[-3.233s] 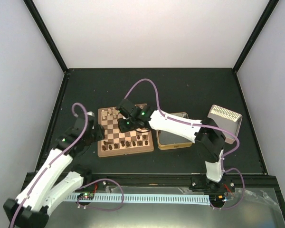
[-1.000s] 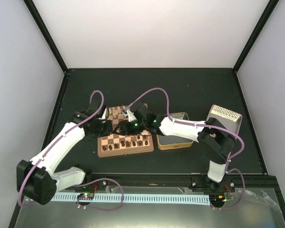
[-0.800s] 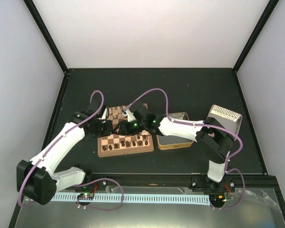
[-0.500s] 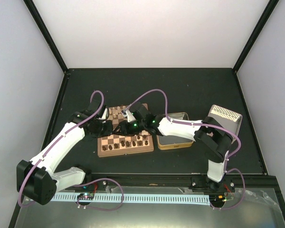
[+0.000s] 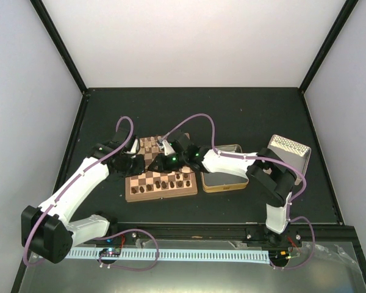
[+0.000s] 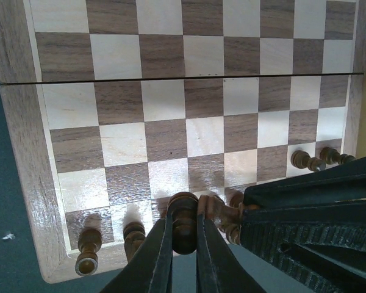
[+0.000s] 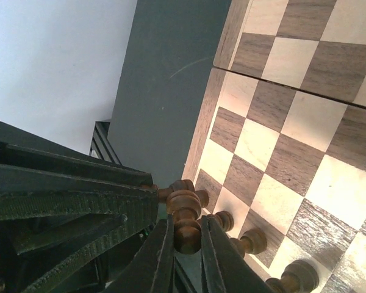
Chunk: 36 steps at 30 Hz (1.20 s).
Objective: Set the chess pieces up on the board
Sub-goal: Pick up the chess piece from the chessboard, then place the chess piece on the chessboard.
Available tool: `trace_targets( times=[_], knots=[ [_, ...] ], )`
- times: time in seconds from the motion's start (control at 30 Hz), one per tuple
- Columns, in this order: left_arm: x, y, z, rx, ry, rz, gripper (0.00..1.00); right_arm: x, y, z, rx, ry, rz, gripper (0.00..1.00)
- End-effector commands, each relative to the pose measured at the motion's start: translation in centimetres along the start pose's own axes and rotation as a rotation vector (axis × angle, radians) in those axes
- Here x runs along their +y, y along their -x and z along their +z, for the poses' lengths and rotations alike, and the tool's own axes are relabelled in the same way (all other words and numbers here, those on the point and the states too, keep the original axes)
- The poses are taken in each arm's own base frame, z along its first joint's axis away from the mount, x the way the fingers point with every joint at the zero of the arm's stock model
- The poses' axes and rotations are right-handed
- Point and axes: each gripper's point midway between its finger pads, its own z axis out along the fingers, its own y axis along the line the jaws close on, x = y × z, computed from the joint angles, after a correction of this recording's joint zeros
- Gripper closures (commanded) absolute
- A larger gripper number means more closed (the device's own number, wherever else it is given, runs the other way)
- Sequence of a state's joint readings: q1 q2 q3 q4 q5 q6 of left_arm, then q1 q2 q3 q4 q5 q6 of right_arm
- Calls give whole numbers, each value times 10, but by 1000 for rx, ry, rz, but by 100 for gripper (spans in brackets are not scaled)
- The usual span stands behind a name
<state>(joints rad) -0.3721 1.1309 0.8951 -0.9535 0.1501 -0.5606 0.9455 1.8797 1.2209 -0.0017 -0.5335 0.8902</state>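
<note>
Dark table (image 5: 171, 116) in a white-walled booth, with both arms stretched in over the board (image 5: 161, 196). The board sits a bit left of centre, and a shiny tin (image 5: 223, 185) is parked just beside its right edge. The tin's lid (image 5: 288, 151) is propped up further right, well apart from the board.

The left gripper (image 6: 185, 227) comes in from the left side. Its wrist cam shows the jaws clenched tight on a dark chess piece (image 6: 183, 210), held over the squares near the board's border. The right gripper (image 7: 186, 235) reaches across from the tin side, and its own cam shows its jaws clamped on a dark brown piece too. The two grippers are nose to nose over the left half of the board, pretty much touching. Each one fills the edge of the other's wrist view. Honestly I can't tell if they're both pinching the same piece or one each, since it's all bunched up in there.

The other dark chessmen (image 5: 165, 182) stand on the board, in the rows along its near side from the top cam. On the left wrist cam, a couple of them are upright on the edge row next to the held piece, and two more stand off to the right.
</note>
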Motion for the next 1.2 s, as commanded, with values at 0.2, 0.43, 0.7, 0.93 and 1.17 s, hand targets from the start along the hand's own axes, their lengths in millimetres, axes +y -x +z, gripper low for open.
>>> trace_targets(
  times=[0.2, 0.43, 0.7, 0.93, 1.17],
  knots=[
    [5, 3, -7, -30, 20, -4, 98, -7, 13, -5, -38, -87, -64, 98],
    [38, -2, 4, -31, 181, -23, 98, -37, 23, -26, -99, -325, -123, 99],
    [60, -17, 29, 25, 263, -43, 98, -39, 24, -35, -119, -444, -184, 98],
    [64, -18, 40, 46, 285, -42, 98, -33, 21, -31, -109, -443, -200, 98],
    [67, -20, 49, 70, 300, -42, 95, -30, 18, -28, -103, -438, -205, 98]
  ],
)
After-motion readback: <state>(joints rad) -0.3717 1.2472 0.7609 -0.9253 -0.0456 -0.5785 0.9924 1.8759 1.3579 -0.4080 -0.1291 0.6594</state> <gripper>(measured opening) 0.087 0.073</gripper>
